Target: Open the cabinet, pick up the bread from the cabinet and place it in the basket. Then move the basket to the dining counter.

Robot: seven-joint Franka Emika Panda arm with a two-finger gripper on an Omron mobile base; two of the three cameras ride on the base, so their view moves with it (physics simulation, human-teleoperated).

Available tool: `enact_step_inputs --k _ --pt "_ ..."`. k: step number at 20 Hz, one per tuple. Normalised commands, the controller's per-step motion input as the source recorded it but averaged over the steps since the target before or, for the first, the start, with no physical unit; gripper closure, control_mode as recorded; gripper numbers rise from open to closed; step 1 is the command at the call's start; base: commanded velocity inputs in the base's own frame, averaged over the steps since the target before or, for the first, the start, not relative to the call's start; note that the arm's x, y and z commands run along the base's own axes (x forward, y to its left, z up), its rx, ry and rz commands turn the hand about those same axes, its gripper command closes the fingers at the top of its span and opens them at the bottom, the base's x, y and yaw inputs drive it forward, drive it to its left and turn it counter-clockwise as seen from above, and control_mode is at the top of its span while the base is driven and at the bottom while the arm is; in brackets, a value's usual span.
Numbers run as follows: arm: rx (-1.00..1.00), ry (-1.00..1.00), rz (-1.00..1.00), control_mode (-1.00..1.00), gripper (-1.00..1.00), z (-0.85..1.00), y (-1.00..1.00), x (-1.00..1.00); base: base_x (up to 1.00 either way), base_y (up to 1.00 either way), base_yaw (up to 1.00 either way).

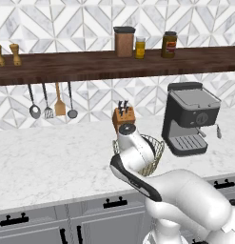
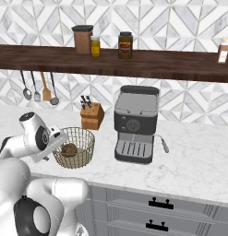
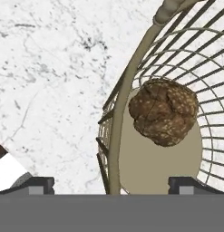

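Note:
The basket point(image 2: 83, 136) stands on the marble counter beside the knife block, and its wire rim point(image 3: 128, 89) runs up through the hand view. The bread point(image 3: 163, 111), a lumpy dark-brown roll, lies on the basket's beige bottom point(image 2: 69, 149). My gripper point(image 3: 113, 185) is open and straddles the near rim: one fingertip point(image 3: 37, 183) is outside over the marble, the other inside the basket. In the right base view the gripper point(image 2: 58, 138) sits at the basket's left edge. In the left base view my arm covers most of the basket point(image 1: 158, 151).
A knife block point(image 2: 92, 116) stands just behind the basket and a coffee machine point(image 2: 135, 123) to its right. The dark shelf point(image 1: 90, 64) above holds a canister and jars; utensils point(image 1: 50, 102) hang below it. Grey black-handled cabinet doors point(image 1: 114, 209) front the counter.

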Motion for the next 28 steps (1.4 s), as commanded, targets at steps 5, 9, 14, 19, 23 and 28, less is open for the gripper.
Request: enact_step_inputs --k 5,9,14,19,23,28 --pt "-0.03 0.09 0.12 -1.0 1.0 -0.56 -0.01 0.0 0.0 0.0 0.0" --pt "-0.01 0.08 0.1 -1.0 1.0 -0.47 -0.1 0.0 0.0 0.0 0.0" --pt "0.0 0.02 0.11 -1.0 1.0 -0.19 -0.24 -0.1 0.0 0.0 0.0" --pt "-0.04 0.0 0.1 -1.0 1.0 -0.01 -0.19 -0.53 0.0 0.0 0.0" --pt "-0.02 0.0 0.07 -1.0 1.0 0.31 -0.24 -0.13 0.0 0.0 0.0" --pt "0.0 0.0 0.12 -1.0 1.0 0.72 0.0 -0.34 0.0 0.0 0.0"
